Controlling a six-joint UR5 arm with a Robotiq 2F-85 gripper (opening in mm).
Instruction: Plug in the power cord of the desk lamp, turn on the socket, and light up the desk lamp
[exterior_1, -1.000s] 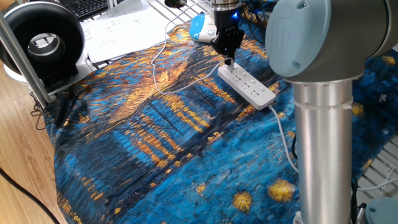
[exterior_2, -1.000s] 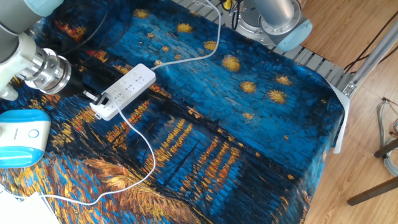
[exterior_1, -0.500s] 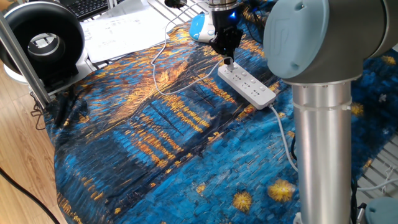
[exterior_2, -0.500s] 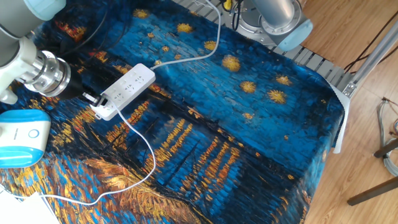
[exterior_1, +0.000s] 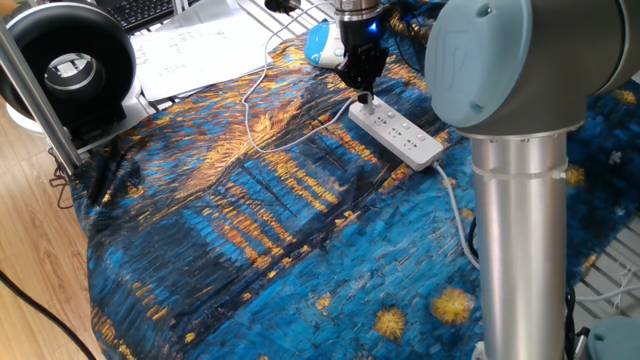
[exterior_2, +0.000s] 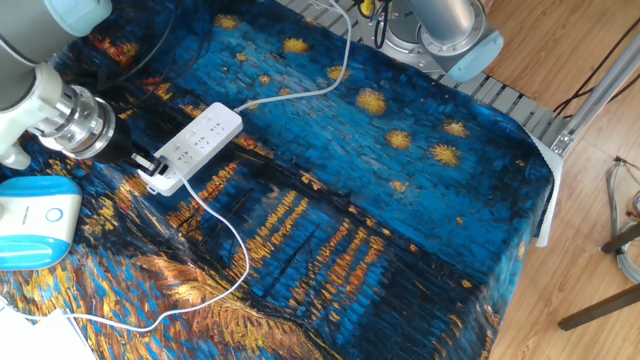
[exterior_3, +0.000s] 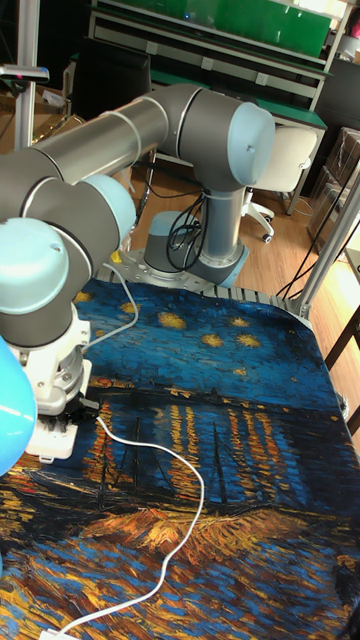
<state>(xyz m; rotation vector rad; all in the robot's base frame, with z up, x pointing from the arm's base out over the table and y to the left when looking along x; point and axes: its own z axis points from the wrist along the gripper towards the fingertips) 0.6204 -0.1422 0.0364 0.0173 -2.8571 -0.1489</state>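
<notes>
The socket (exterior_1: 396, 134) (exterior_2: 195, 147) lies slanted on the blue and orange painted cloth, partly hidden behind my arm in the tall view (exterior_3: 48, 441). My gripper (exterior_1: 363, 88) (exterior_2: 138, 161) (exterior_3: 86, 406) is shut on the small white plug (exterior_2: 150, 163), which sits at the strip's end outlet. From there the power cord (exterior_1: 252, 118) (exterior_2: 240, 255) (exterior_3: 178, 478) loops across the cloth and leaves the pictures. I cannot pick out the desk lamp for sure.
A blue and white rounded device (exterior_1: 322, 42) (exterior_2: 36, 220) sits just beyond the gripper. A black ring-shaped device (exterior_1: 70, 62), papers and a keyboard lie at the back left. The strip's white cable (exterior_2: 318, 88) runs toward the arm's base (exterior_2: 440, 30).
The gripper has shifted slightly with the plug, and the socket has slid a little with it, to the left in both fixed views.
</notes>
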